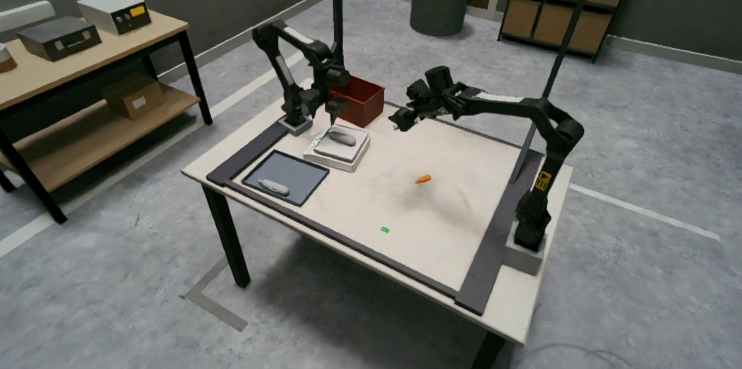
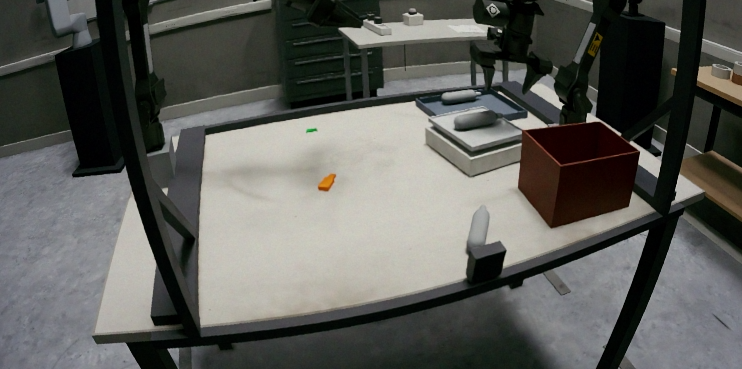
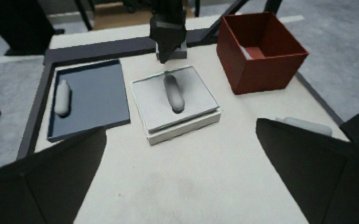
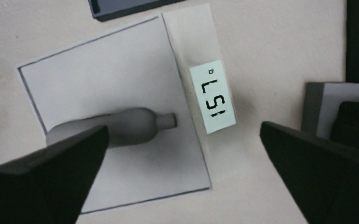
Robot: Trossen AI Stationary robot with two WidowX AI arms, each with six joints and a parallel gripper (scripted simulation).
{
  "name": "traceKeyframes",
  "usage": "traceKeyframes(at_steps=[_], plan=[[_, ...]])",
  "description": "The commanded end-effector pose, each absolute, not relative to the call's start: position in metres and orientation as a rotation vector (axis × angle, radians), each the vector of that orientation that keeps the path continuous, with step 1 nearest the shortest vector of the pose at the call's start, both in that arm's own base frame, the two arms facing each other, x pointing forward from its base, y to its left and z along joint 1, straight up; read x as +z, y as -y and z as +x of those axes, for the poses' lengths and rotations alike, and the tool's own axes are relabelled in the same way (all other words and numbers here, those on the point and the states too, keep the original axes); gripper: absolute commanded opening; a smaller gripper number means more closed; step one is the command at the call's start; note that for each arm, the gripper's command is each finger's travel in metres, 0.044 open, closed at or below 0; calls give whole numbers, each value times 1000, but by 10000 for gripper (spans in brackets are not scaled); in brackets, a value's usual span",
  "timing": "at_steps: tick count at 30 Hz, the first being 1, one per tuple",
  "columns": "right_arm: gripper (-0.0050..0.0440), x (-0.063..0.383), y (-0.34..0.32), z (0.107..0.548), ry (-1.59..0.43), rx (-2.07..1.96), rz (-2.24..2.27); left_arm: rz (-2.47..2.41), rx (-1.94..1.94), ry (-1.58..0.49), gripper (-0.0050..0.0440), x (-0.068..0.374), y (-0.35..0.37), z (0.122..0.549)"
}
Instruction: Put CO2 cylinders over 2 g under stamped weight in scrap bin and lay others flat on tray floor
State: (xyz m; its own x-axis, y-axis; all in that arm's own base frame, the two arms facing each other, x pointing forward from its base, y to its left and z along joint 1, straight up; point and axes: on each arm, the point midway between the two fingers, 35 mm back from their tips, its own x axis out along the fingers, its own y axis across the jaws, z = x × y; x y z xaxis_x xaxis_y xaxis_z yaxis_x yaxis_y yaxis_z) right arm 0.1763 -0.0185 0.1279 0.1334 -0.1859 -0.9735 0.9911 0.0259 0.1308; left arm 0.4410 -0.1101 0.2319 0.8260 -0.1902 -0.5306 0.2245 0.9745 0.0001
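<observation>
A grey CO2 cylinder (image 1: 341,136) lies flat on the white scale (image 1: 337,147). It also shows in the right wrist view (image 4: 116,127), beside the scale's display (image 4: 212,96), which seems to read 157. My right gripper (image 1: 332,116) hangs open just above this cylinder and touches nothing. A second cylinder (image 1: 273,187) lies flat in the blue-grey tray (image 1: 285,176). A third cylinder (image 2: 477,226) lies flat beside a dark block (image 2: 485,261) at the table edge. The red scrap bin (image 1: 358,98) stands behind the scale. My left gripper (image 1: 402,121) is open and empty, high above the table.
A small orange piece (image 1: 423,178) and a small green piece (image 1: 386,229) lie on the mat. Black frame posts (image 2: 129,132) stand at the table's sides. A dark border strip runs around the mat.
</observation>
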Motion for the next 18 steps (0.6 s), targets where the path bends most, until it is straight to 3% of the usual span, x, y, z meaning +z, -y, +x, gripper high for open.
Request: traceKeyframes(at_steps=[1, 18], plan=[[440, 131, 20, 173, -1012, -1068, 1041, 58, -219, -527, 440, 245, 110, 441], [440, 126, 30, 142, -1169, -526, 492, 58, -219, -527, 440, 245, 110, 441]])
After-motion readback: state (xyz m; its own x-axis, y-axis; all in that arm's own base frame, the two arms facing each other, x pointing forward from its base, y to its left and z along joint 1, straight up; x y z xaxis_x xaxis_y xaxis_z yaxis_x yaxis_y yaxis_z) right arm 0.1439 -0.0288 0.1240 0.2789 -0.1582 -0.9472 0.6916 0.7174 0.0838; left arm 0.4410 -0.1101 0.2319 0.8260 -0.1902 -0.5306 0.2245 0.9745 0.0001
